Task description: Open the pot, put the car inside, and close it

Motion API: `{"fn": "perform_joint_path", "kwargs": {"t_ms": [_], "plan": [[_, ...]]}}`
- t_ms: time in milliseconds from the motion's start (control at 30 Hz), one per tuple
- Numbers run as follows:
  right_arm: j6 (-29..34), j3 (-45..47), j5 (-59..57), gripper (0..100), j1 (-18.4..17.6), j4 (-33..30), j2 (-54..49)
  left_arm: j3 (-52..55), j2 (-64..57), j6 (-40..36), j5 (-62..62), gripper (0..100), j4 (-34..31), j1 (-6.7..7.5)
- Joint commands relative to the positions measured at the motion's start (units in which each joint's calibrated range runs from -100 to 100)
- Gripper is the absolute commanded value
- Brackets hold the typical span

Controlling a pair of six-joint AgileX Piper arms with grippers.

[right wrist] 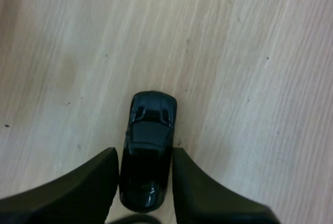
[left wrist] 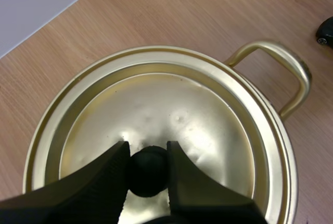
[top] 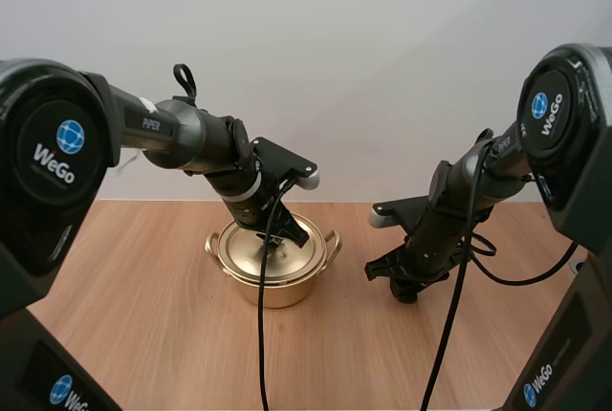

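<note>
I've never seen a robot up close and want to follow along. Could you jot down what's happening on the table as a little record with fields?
Pot: gold, on the wooden table, lid on
Left hand: pinching the lid's black knob
Car: small, black, on the table, apart from the pot
Right hand: low at the table, closing on both sides of the car
Task stage: pot not yet opened

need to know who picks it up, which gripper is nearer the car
Right. The right gripper is at the car, closing on its sides on the table. The left gripper is away at the pot, closed on the lid knob.
</note>
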State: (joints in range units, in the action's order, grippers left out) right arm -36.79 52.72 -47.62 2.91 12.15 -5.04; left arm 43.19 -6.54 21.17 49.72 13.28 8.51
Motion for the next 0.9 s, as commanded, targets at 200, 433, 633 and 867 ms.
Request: {"fn": "perform_joint_path", "kwargs": {"t_ms": [200,433,633,867], "plan": [[-0.02,-0.05,0.26,19,-0.02,0.18,0.85,-1.65,-4.36,-0.15,2.25,0,-1.53,-0.24],[-0.12,-1.31,-0.27,0,-0.02,-0.91,-1.82,-8.15,-12.14,-0.88,9.4,0,-1.53,-0.24],[-0.01,-9.08,-9.93,0,-0.02,0.23,-9.42,-15.95,-20.16,-0.98,14.9,0,-1.74,-0.24],[-6.45,-19.8,-24.26,0,-1.63,7.13,-12.25,-22.95,-27.49,-2.7,15.53,0,-1.74,-0.24]]}}
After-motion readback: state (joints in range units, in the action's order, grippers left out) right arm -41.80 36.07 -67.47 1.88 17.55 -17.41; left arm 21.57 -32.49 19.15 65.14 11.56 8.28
